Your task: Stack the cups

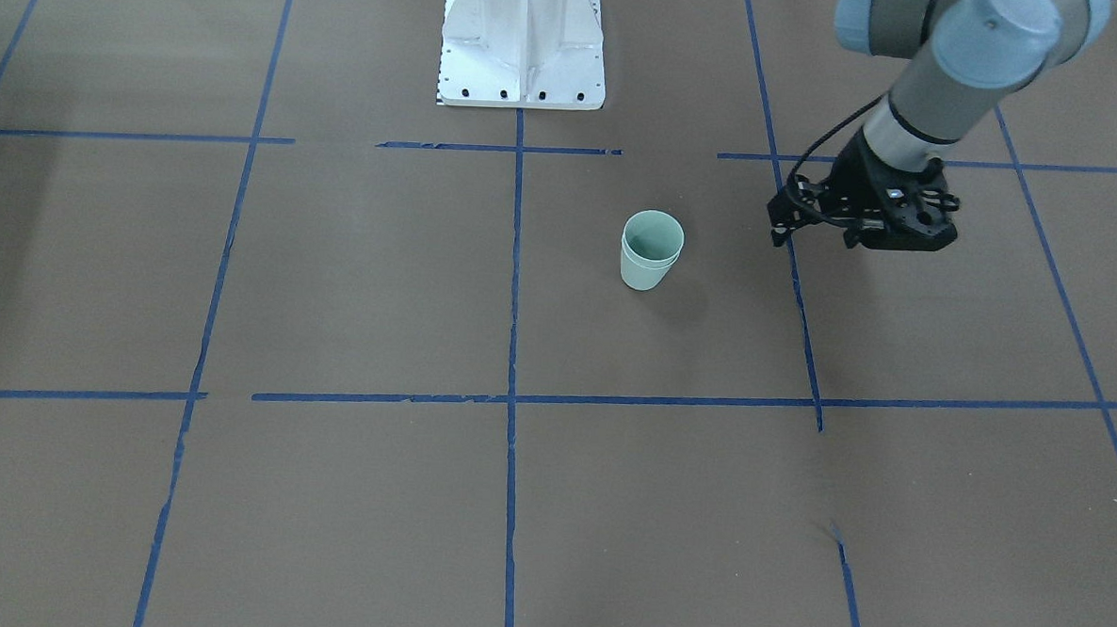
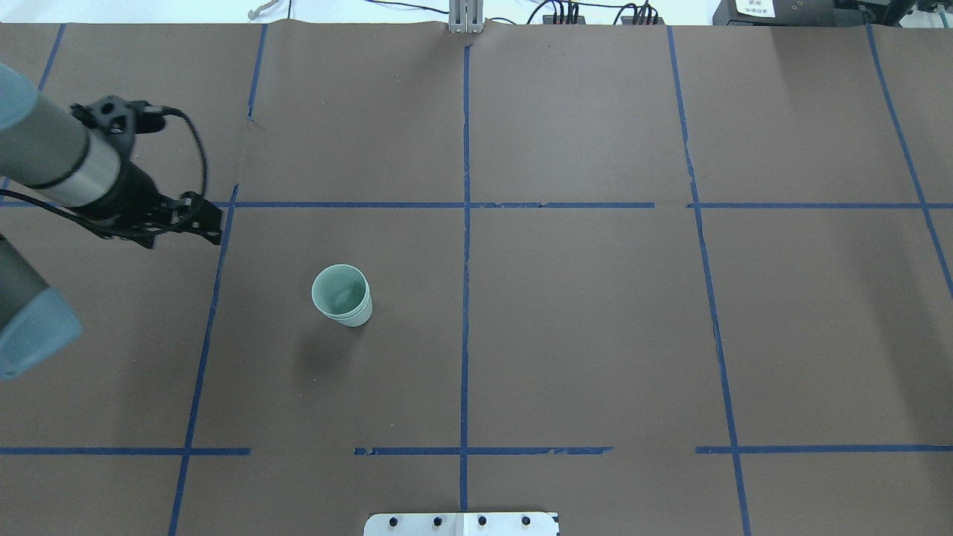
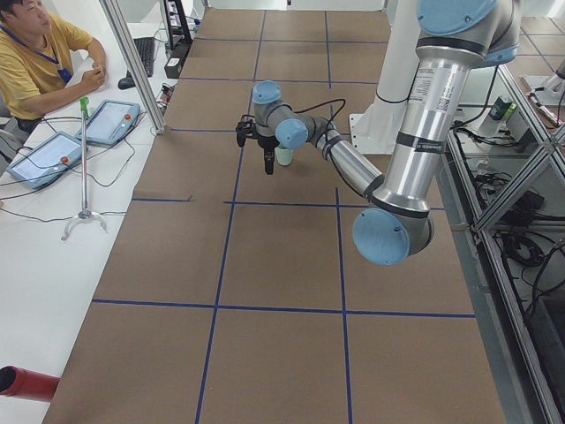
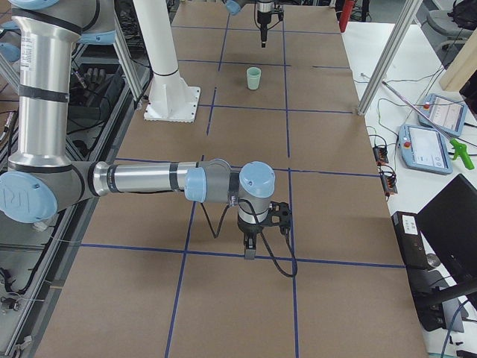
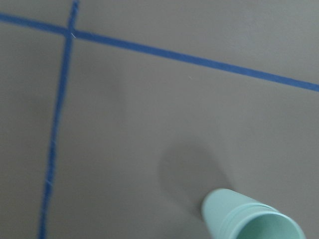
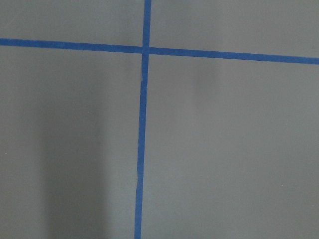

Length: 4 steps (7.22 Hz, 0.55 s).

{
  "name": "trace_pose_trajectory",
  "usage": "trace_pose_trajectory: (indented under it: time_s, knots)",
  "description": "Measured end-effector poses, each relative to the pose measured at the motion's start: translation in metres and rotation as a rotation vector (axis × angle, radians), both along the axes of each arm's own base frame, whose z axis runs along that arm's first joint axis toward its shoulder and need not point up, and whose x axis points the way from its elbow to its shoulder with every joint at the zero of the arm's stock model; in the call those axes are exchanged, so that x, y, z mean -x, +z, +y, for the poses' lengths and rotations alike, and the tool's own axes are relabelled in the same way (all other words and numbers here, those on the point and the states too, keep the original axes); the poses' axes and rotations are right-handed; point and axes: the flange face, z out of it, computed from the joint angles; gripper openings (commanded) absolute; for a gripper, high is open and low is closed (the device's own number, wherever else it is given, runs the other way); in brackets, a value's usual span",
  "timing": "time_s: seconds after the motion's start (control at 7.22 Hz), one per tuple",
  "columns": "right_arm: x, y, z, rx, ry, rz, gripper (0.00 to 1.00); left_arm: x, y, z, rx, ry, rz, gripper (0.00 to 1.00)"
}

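Observation:
The two pale mint-green cups (image 1: 653,252) stand upright on the brown table, one nested inside the other, with two rims showing. The stack also shows in the overhead view (image 2: 342,295), the right side view (image 4: 254,77) and at the bottom of the left wrist view (image 5: 251,219). My left gripper (image 1: 779,231) hangs empty to the side of the stack and well apart from it, over a blue tape line (image 2: 214,227). Its fingers are wide open. My right gripper (image 4: 248,252) shows only in the right side view, far from the cups, and it is empty, but I cannot tell whether it is open or closed.
The brown table (image 2: 581,313) is marked into squares by blue tape. The white robot base (image 1: 523,43) stands at the table's edge. An operator (image 3: 35,53) sits beside tablets off the table's far side.

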Motion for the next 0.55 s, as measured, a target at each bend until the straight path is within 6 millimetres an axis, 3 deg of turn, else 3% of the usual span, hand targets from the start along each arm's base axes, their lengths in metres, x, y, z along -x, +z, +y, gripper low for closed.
trace_pose_trajectory:
  time_s: [0.28, 0.55]
  knots:
    - [0.0, 0.0, 0.0, 0.0, 0.0, 0.0, 1.0, 0.115, 0.1, -0.005, -0.138, 0.112, -0.113, 1.0]
    - [0.0, 0.0, 0.0, 0.0, 0.001, 0.0, 1.0, 0.24, 0.2, 0.014, -0.151, 0.133, -0.183, 1.0]
